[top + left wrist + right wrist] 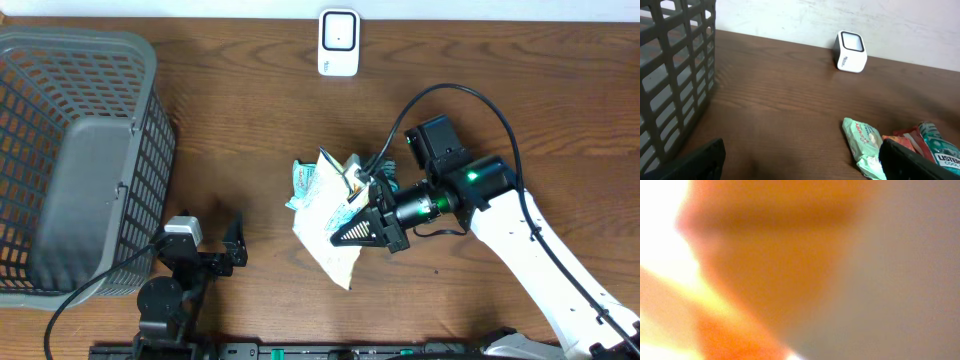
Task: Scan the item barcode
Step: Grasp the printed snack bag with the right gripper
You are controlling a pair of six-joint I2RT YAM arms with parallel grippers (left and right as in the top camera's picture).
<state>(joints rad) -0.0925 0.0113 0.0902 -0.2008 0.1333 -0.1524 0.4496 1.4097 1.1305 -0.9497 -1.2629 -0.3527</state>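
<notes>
Overhead: my right hand (352,208) is raised above the heap of items mid-table (250,90), fingers together. Can't tell which item it pinches, probably the white packet (330,240) or something beside it. The packet looks light, soft and crinkly and will flop, so I'd grip a sealed edge and keep the barcode face flat toward the scanner (339,42) at the far edge. A green wipes pack (302,180) touches the heap on its left. The grey mesh basket (150,190) sits at the left edge; I see nothing in it. My left hand (205,240) is at the near edge beside the basket, fingers wide apart, holding nothing.

Left wrist: same wipes pack, a red pack (902,139) and a Listerine item (942,152), slick plastic.

Right wrist: orange blur only, something is against the lens.
</notes>
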